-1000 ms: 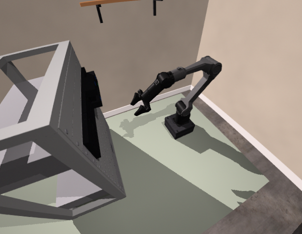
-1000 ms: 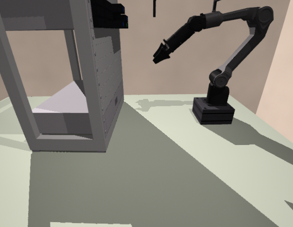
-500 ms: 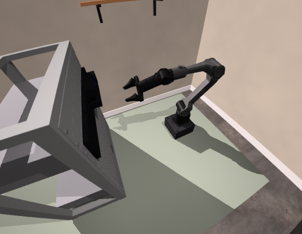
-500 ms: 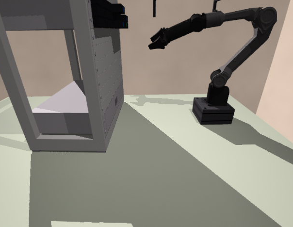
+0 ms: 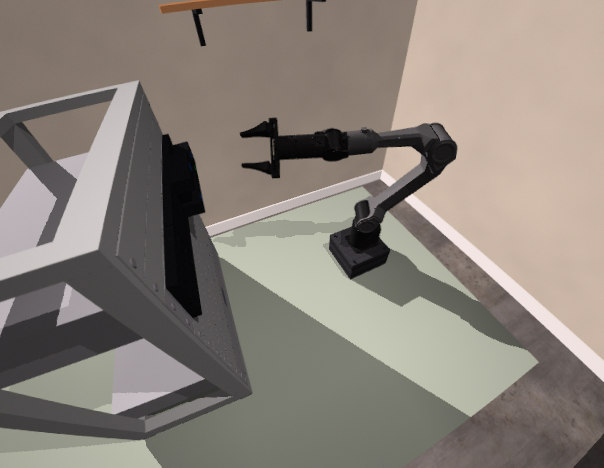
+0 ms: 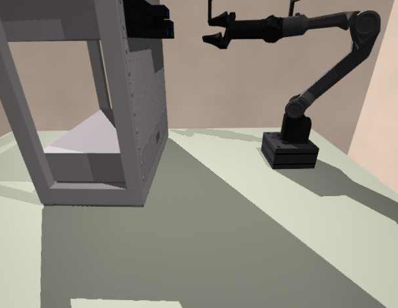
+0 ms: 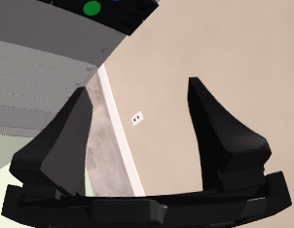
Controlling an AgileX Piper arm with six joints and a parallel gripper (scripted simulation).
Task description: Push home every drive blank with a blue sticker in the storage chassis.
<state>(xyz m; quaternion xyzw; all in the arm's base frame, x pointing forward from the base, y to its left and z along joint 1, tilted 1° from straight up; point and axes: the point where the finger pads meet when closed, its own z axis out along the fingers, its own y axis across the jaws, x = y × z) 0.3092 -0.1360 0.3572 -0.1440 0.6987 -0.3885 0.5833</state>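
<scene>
The grey rack [image 5: 105, 166] [image 6: 108, 99] holds a black storage chassis [image 5: 179, 241] [image 6: 139, 20] high in its front. Black drive blanks [image 5: 189, 173] [image 6: 159, 23] stand out of the chassis front. My gripper [image 5: 249, 149] [image 6: 214, 27] [image 7: 137, 92] is open and empty. It is level, points at the rack front and hangs in the air well short of the blanks.
The arm's base [image 5: 360, 254] [image 6: 290, 154] stands on the green floor mat [image 5: 393, 322] [image 6: 225, 231] near the wall corner. A wooden shelf [image 5: 211, 5] on black brackets hangs on the back wall above. Grey blanking panels [image 6: 147, 99] fill the rack front below the chassis.
</scene>
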